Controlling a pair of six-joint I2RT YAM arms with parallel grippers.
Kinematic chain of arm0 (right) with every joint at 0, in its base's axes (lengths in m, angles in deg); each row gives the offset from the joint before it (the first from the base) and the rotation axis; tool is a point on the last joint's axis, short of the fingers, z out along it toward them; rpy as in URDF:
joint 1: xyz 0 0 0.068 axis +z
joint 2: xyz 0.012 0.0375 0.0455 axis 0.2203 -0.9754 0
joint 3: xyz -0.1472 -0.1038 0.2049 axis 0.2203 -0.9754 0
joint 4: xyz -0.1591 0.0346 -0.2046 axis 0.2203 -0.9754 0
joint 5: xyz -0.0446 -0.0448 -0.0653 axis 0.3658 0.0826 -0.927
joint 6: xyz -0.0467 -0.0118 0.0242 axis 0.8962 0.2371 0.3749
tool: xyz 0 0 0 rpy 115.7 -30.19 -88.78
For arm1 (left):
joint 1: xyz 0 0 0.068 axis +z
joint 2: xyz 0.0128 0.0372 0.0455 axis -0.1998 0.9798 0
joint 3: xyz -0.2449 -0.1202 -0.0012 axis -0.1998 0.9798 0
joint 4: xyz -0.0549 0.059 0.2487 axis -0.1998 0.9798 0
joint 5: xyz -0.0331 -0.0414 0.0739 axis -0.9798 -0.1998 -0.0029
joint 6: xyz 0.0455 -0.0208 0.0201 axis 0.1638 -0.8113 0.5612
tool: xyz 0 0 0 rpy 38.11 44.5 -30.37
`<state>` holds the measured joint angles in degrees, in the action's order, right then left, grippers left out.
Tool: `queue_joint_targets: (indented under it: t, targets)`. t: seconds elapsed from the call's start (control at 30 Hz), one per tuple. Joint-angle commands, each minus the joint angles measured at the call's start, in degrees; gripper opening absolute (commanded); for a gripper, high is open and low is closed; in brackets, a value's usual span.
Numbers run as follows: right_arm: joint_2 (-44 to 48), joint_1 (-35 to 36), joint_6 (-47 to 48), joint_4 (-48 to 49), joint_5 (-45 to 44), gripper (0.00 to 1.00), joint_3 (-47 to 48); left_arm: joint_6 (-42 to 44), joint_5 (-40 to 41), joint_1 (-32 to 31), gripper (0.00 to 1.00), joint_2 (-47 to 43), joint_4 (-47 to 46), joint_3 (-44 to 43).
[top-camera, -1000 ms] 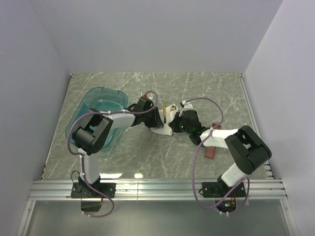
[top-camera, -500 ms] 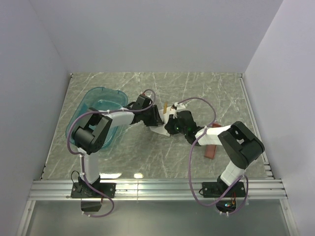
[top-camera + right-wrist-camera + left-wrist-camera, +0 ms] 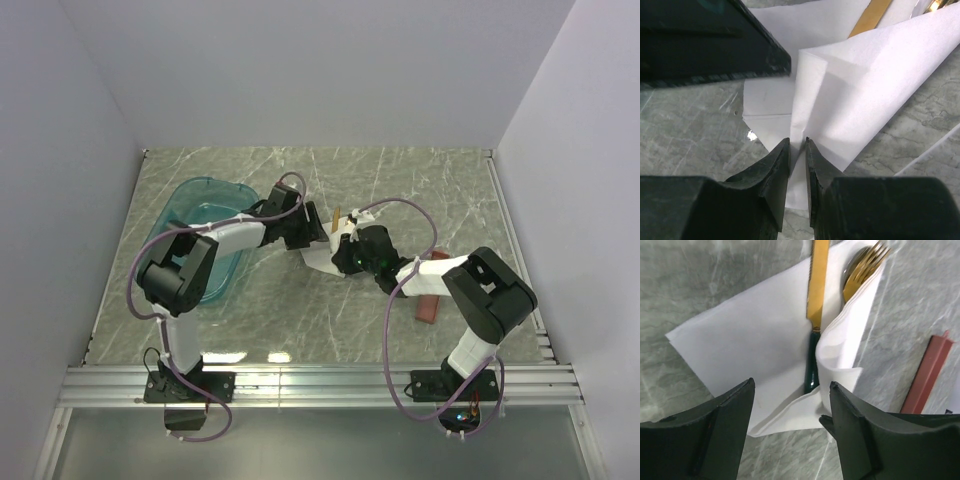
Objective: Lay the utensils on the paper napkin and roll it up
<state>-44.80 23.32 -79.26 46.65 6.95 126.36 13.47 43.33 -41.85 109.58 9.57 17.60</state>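
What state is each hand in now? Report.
Left hand: open, holding nothing.
Right hand: barely parted around a fold of the paper napkin; grip cannot be told.

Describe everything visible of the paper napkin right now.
The paper napkin is a thin, plain white sheet lying on the grey marbled table. It is part-wrapped: one flap is folded over the cutlery into a loose cone. A gold knife with a dark green handle lies along the fold, and gold fork tines poke out of the open end. The right pincer has its tips narrowly apart around a folded edge. The left pincer hangs open above the sheet.
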Motion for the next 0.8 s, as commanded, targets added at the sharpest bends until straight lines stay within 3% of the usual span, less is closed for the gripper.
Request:
queue_joint_targets:
  t: [0.0, 0.77]
  targets:
    - [0.4, 0.9, 1.0, 2.1, 0.3, 0.27, 1.1, -0.1, 0.8, 1.0, 0.68, -4.1, -0.6, -1.8]
    - [-0.3, 1.7, 1.3, 3.9, 2.0, 0.36, 1.0, 1.1, -3.9, 0.4, 0.76, -0.9, -0.2, -3.2]
